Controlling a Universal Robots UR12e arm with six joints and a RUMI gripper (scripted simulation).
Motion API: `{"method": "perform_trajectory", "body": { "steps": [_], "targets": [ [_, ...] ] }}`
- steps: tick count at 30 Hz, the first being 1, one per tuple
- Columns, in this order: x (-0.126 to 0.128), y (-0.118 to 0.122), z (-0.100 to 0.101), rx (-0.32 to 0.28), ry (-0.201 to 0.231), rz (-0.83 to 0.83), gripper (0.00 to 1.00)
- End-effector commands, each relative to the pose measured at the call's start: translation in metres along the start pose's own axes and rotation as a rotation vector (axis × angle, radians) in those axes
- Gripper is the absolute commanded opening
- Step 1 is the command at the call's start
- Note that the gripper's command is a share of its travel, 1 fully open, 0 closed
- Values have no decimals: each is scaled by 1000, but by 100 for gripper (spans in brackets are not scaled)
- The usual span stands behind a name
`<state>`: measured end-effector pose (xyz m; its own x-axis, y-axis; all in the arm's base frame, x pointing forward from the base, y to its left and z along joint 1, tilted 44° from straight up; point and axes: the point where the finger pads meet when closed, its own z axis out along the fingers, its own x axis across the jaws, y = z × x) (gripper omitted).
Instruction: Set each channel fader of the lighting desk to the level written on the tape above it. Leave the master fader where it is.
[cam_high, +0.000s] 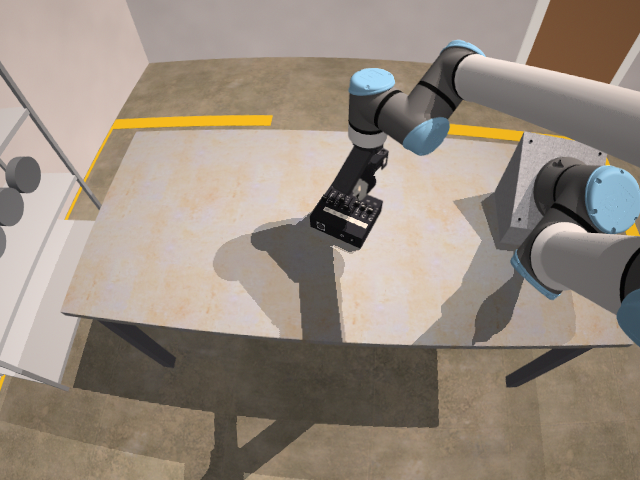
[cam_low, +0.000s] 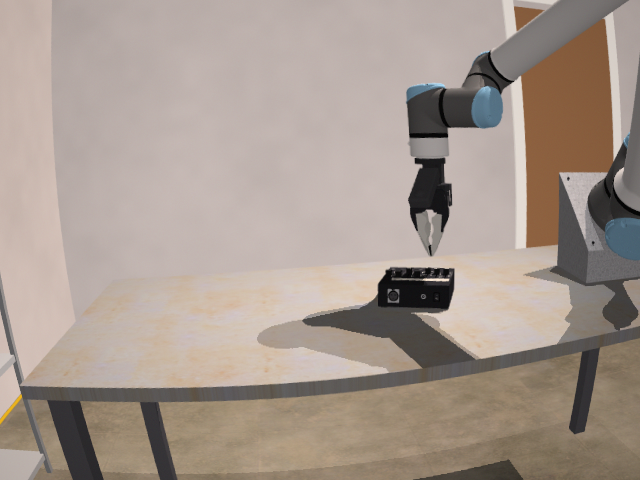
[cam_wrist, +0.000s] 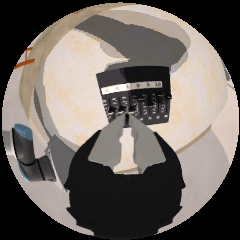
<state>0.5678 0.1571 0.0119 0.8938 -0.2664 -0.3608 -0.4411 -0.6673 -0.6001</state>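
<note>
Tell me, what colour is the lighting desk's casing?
Black; the lighting desk shows best in the exterior view.

The small box-shaped lighting desk (cam_high: 345, 219) was black with a white tape strip. The mottled cream rectangular table top (cam_high: 180, 217) carried it. The arm's joint caps (cam_high: 371, 80) were light blue.

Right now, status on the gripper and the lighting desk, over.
Gripper shut, empty, fingers pinched to a point, hovering above the fader row. Small black box-shaped lighting desk flat on the beige table, untouched. Nothing in the way.
</note>
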Motion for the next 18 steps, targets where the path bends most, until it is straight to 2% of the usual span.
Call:
{"method": "perform_trajectory", "body": {
  "steps": [1, 4, 18],
  "targets": [
    [4, 3, 0, -9, 12, 232, 0],
    [4, 3, 0, -9, 13, 276, 0],
    [11, 15, 0, -6, 15, 820, 0]
  ]
}}
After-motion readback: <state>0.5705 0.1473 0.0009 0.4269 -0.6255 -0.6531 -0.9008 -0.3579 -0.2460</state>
